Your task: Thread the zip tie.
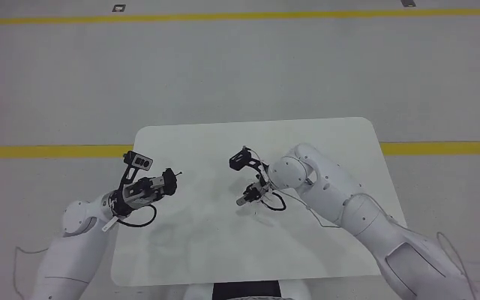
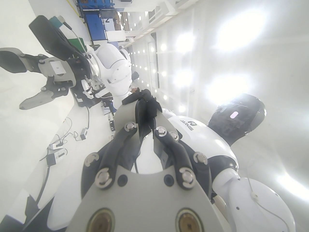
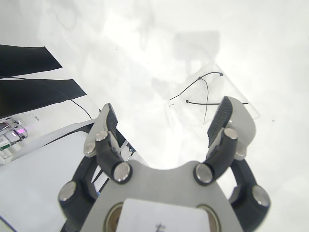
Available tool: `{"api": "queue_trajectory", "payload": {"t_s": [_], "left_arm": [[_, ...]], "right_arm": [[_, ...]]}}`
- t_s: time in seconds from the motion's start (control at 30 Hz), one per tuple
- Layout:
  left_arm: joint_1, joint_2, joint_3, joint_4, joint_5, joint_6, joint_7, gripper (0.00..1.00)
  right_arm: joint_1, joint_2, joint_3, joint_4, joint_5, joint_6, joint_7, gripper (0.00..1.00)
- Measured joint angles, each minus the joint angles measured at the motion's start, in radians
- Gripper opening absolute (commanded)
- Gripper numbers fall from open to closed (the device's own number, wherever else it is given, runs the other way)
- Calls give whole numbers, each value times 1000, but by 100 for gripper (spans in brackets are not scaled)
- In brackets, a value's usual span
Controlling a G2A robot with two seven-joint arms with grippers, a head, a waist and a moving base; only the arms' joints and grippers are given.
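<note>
The left gripper (image 1: 169, 182) sits left of centre in the top view, over the left end of the white table (image 1: 330, 150). Its fingers are pressed together with no gap between them, and they pinch a thin black zip tie (image 2: 136, 164). From the left wrist, the strand runs down between the two fingers toward the palm. In the top view a short dark end pokes out past the fingertips. Where the tie meets the black pads it merges with them, so how much of it is clamped cannot be told.

The right gripper (image 3: 166, 102) is near the middle of the top view, well apart from the left one and aimed down at the table. Its jaws stand wide apart and hold nothing; the ribbed pads (image 3: 218, 115) are bare. The left wrist view shows it farther off, equally spread.

Seen from the right wrist, loose ties (image 3: 199, 78) lie flat beyond those open fingers on a clear sheet (image 3: 231, 83) on the table. One black strand rises to a small head and arcs on to a second head. Another runs straight across the sheet from its own head, and a thinner strand crosses it. How many separate ties these make cannot be told. The straight one passes out of sight behind one finger of the right gripper and shows again beyond it.
</note>
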Motion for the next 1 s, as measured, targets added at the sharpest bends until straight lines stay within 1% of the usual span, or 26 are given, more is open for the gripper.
{"api": "queue_trajectory", "payload": {"t_s": [0.1, 0.13, 0.17, 0.2, 0.27, 0.33, 0.4, 0.5, 0.53, 0.63, 0.8, 0.87, 0.93, 1.0], "left_arm": [[0, 0, 0, 0, 0, 0, 0, 0], [0, 0, 0, 0, 0, 0, 0, 0], [0, 0, 0, 0, 0, 0, 0, 0], [0, 0, 0, 0, 0, 0, 0, 0], [0, 0, 0, 0, 0, 0, 0, 0], [0, 0, 0, 0, 0, 0, 0, 0], [0, 0, 0, 0, 0, 0, 0, 0], [0, 0, 0, 0, 0, 0, 0, 0], [0, 0, 0, 0, 0, 0, 0, 0], [0, 0, 0, 0, 0, 0, 0, 0], [0, 0, 0, 0, 0, 0, 0, 0], [0, 0, 0, 0, 0, 0, 0, 0], [0, 0, 0, 0, 0, 0, 0, 0], [0, 0, 0, 0, 0, 0, 0, 0]], "right_arm": [[3, 0, 1, 14, -20, 0, -3, 100], [4, 0, 2, 19, -24, -2, -6, 87], [6, -1, 1, 25, -30, -7, -8, 55], [7, -1, 0, 28, -33, -11, -8, 46], [8, -1, 1, 35, -38, -16, -5, 41], [9, -1, 3, 36, -44, -19, 1, 39], [8, 1, 5, 36, -53, -23, 11, 34], [5, 3, 4, 33, -71, -27, 23, 29], [4, 3, 3, 33, -79, -27, 26, 22], [0, 2, -3, 37, -91, -31, 23, 19], [4, -4, -14, 58, -112, -27, 23, 20], [6, -7, -19, 69, -118, -28, 19, 18], [6, -10, -24, 81, -118, -31, 12, 18], [7, -15, -31, 97, -121, -35, 3, 21]]}}
